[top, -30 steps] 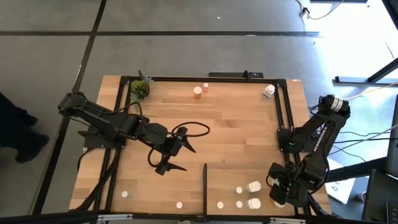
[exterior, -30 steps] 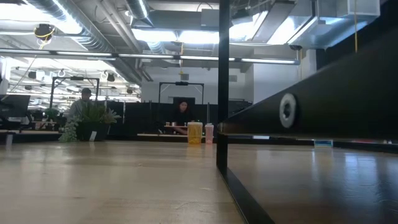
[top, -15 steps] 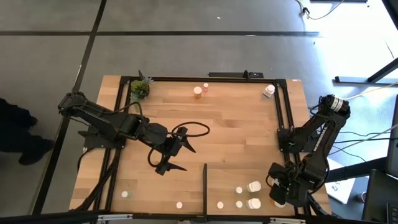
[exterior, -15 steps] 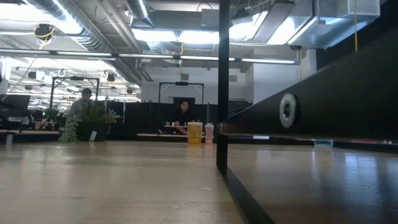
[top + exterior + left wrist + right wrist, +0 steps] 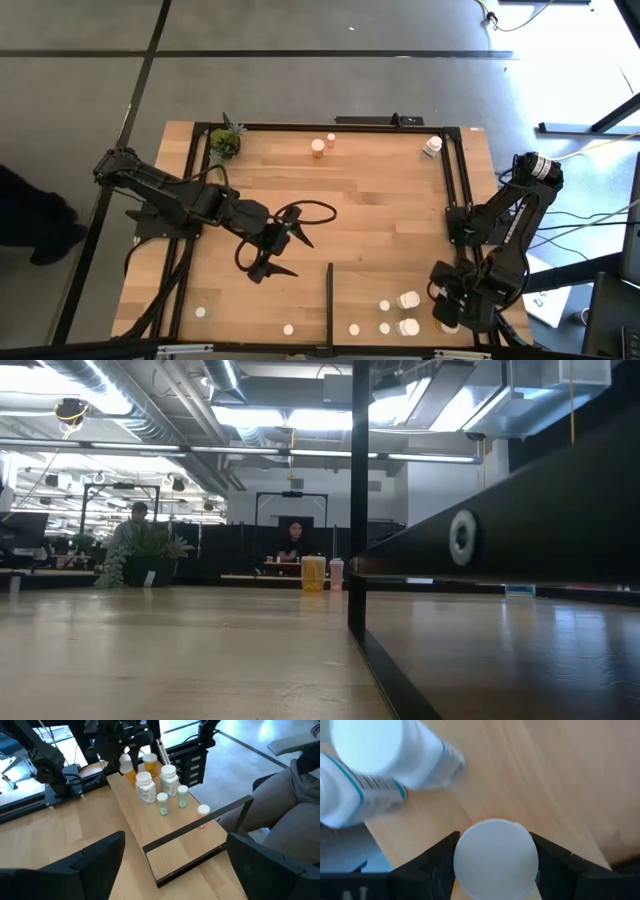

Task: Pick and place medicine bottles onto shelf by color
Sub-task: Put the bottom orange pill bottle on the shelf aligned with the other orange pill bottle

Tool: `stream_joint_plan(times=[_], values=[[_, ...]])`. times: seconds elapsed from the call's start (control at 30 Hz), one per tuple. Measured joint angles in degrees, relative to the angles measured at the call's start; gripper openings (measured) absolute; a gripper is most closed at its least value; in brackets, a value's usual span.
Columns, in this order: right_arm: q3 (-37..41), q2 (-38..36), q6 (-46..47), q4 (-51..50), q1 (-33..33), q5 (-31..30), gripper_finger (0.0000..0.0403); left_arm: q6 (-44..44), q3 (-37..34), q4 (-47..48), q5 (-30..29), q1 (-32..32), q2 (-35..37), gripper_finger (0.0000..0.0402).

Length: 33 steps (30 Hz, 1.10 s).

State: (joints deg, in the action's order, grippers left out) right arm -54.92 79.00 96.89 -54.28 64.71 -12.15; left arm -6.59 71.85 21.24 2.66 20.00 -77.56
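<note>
White-capped bottle point(image 5: 495, 852) clamped between right claw point(image 5: 492, 870) fingers, shelf point(image 5: 420, 275) corner.

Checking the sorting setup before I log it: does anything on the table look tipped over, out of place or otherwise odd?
One white bottle at the table's far right corner seems to lie on its side; too small to be sure. The orange bottle stands upright at the far edge. The bottles on the shelf stand upright, nothing spilled.

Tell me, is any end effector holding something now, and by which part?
The right end effector grips a bottle just below its white cap. The left end effector is open and empty.
</note>
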Motion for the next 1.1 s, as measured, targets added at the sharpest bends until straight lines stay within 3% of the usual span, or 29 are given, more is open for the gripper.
stream_joint_plan(times=[0.23,0.43,1.1], values=[[0.00,0.00,-2.68,0.00,0.06,-1.76,0.0220,0.00,0.00,0.21,-0.02,-0.04,0.00,0.0341],[0.00,0.00,-2.85,-0.07,0.06,1.62,0.0220,0.02,0.00,0.95,0.00,-0.03,0.00,0.0341],[0.00,0.02,-2.89,-0.33,0.03,1.65,0.0220,1.03,0.00,1.00,-0.61,-0.03,0.00,0.0341]])
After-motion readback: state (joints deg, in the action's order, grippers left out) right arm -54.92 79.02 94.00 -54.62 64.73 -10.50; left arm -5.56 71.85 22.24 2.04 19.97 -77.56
